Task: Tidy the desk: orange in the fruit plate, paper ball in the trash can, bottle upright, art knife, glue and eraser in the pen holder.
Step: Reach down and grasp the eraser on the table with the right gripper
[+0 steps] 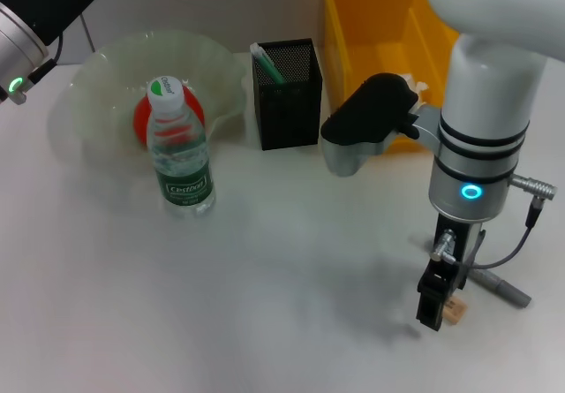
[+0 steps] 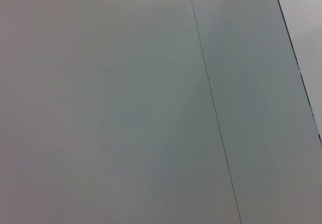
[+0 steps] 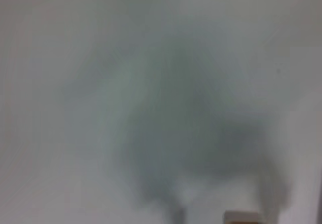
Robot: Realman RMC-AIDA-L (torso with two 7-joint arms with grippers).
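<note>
The left arm (image 1: 26, 35) sits parked at the desk's ten o'clock corner; its gripper is out of sight, so I cannot tell whether it is open or closed. Next comes the fruit plate (image 1: 97, 66), with the orange (image 1: 146, 119) already in it, and the bottle (image 1: 179, 150) standing upright just in front. Toward twelve o'clock stands the pen holder (image 1: 287, 97), with a green-tipped stick poking out, and the yellow trash can (image 1: 371, 40) beside it.

At about four o'clock the right gripper (image 1: 434, 309) points straight down at the desk. The eraser (image 1: 455, 312), a small tan block, lies touching its fingertips on their three o'clock side; whether the fingers have closed on it I cannot tell. The art knife (image 1: 501, 287), a grey stick, lies just beyond, its long axis running from ten to four o'clock. The right arm is plainly the nearer one for both, and the holder lies at its eleven o'clock.
</note>
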